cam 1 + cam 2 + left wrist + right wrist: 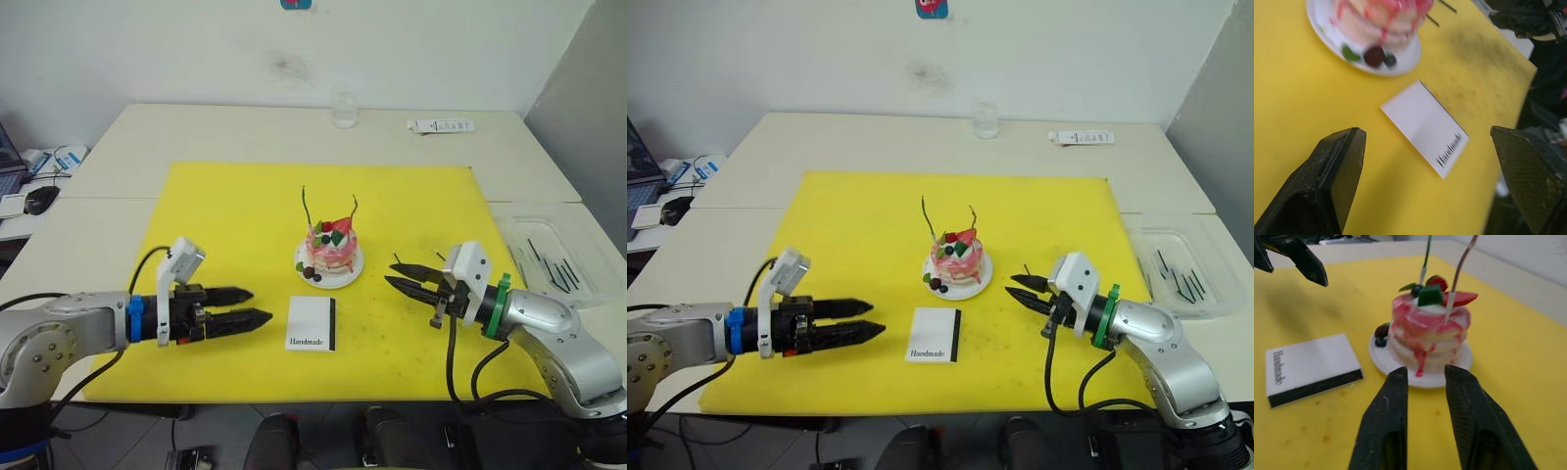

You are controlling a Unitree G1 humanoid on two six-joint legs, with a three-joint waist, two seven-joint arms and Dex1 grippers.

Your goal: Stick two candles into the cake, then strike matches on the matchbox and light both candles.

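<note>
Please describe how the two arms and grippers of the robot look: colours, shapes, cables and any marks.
Both arms are silver-grey metal with rounded joints. The left gripper has two long, pointed black fingers, a blue ring at the wrist and a white camera block on top, with a black cable looping back. The right gripper has the same black fingers and white block, but a green ring, and black cables hang below it.

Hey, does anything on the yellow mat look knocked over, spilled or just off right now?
Nothing stands out. The small round pink cake sits upright on its white plate, both thin wavy candles standing in it, unlit. The flat white matchbox lies flat beside it. No spills.
</note>
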